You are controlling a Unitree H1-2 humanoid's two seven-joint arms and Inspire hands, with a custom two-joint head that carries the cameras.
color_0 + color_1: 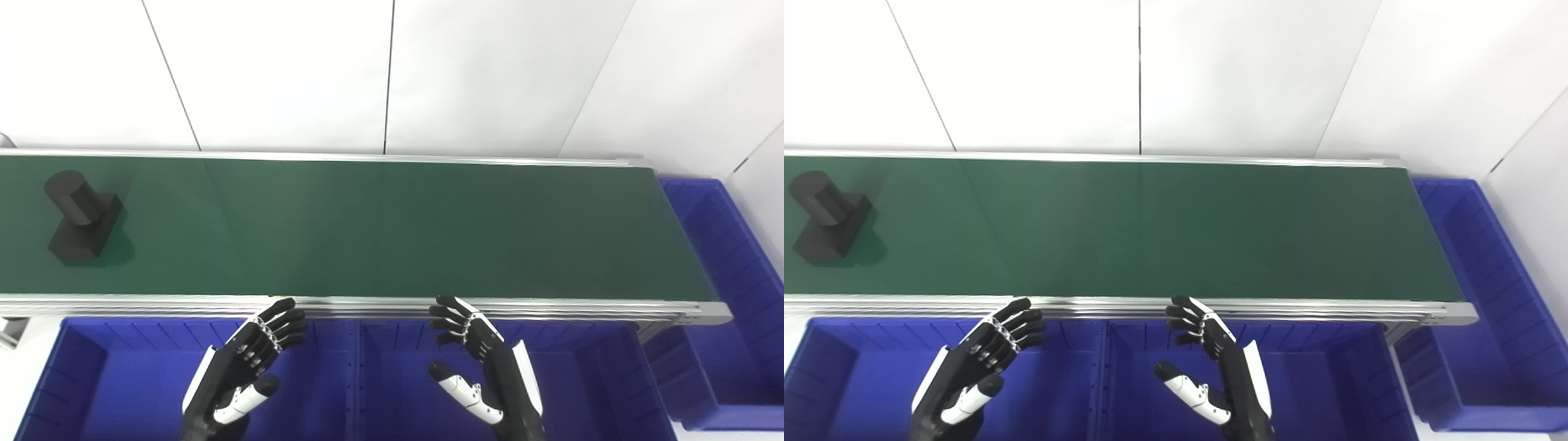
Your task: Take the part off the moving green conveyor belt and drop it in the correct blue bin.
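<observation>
Blue bins nearest you, left (92,380) and middle (582,367), look empty; so does the one past the belt end (723,245). Both hands — left (245,361), right (484,367) — spread wide, holding nothing, over them. Wait: the black part (79,214) sits far left on the green belt (392,226) — grab its cylinder as it nears.

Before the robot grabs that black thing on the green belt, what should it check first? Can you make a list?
1. Part on belt: black part sits at the far left of the green belt. Ok.
2. Left hand empty, fingers apart. Ok.
3. Right hand empty, fingers apart. Ok.
4. Part within reach: both hands hover over the near blue bins, apart from the part. Not ok yet.
5. Bins showing nothing inside where visible, including the end bin. Ok.
6. Which bin is correct: cannot tell.
</observation>
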